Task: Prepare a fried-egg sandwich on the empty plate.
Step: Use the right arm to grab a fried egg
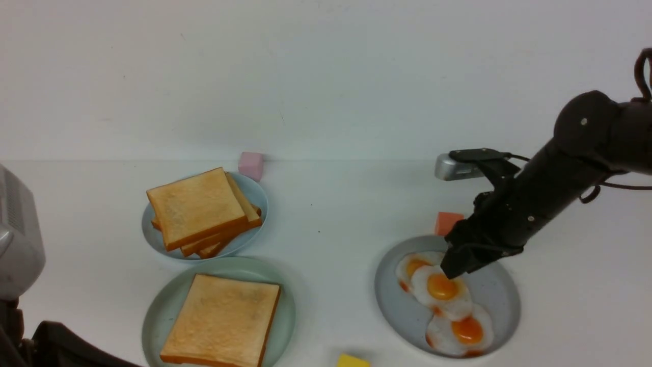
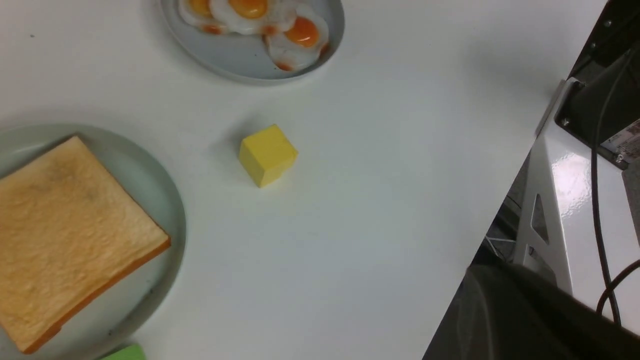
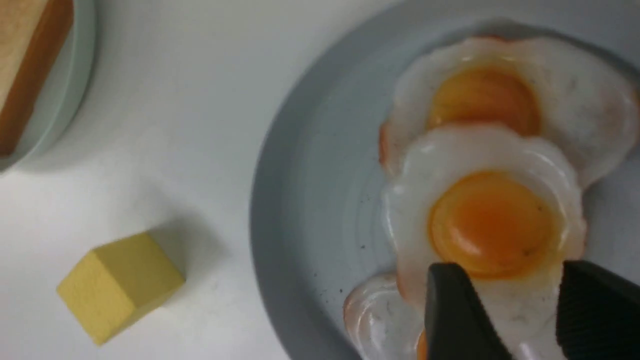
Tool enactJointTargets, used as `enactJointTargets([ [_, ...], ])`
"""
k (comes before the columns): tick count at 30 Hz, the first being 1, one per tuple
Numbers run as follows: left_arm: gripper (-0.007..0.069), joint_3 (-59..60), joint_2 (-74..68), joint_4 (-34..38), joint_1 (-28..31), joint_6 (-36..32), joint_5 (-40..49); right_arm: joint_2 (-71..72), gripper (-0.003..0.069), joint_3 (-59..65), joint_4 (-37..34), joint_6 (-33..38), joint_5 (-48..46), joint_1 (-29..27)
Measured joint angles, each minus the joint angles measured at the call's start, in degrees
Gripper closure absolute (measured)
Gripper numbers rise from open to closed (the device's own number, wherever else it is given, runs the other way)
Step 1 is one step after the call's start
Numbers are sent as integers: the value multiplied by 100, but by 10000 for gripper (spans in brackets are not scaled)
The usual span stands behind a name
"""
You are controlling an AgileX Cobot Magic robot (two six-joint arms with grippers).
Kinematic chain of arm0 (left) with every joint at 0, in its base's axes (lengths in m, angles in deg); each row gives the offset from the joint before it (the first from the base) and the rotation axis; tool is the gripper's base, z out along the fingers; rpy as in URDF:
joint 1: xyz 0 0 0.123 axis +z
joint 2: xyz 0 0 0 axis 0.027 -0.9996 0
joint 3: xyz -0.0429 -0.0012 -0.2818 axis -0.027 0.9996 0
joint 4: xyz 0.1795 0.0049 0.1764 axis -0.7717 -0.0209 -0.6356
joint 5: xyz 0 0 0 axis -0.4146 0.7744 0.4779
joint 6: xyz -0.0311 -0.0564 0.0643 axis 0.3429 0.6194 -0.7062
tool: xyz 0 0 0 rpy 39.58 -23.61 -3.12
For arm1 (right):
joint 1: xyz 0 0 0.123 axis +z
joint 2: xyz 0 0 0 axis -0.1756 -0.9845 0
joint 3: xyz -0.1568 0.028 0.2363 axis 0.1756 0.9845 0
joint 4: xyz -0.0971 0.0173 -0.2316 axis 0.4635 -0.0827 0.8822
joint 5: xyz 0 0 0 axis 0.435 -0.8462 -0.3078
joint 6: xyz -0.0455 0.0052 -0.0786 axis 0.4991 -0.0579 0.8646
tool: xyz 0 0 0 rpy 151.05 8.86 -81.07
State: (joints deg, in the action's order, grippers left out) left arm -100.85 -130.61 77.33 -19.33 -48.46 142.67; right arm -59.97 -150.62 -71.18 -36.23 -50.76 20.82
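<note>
One golden toast slice (image 1: 221, 320) lies on the mint-green plate (image 1: 168, 300) at the front left; both also show in the left wrist view, toast (image 2: 60, 235) and plate (image 2: 160, 200). Three overlapping fried eggs lie on the grey-blue plate (image 1: 496, 295) at the right. My right gripper (image 1: 453, 270) is low over the middle egg (image 1: 442, 288). In the right wrist view its black fingers (image 3: 455, 310) stand apart with that egg's white edge (image 3: 510, 305) between them, the yolk (image 3: 492, 220) just beyond. My left gripper's jaws are hidden; only a dark blur (image 2: 500, 315) shows.
A pile of plain toast (image 1: 198, 209) sits on the pale-blue plate (image 1: 254, 191) behind the mint plate. A pink cube (image 1: 250, 165), an orange-red cube (image 1: 448, 222) and a yellow cube (image 1: 352, 361) lie around. A green block (image 2: 125, 353) is near the mint plate. The table's edge (image 2: 505, 200) runs close.
</note>
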Motion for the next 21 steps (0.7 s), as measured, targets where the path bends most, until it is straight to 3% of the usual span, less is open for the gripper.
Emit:
enactJointTargets([
  [8,598,0,0,36,0,5,0,-32,343,-99,-131,322,-277,-379],
  [21,585,0,0,72,0,0,-201,-32,343,-99,-190,337,-341,-384],
])
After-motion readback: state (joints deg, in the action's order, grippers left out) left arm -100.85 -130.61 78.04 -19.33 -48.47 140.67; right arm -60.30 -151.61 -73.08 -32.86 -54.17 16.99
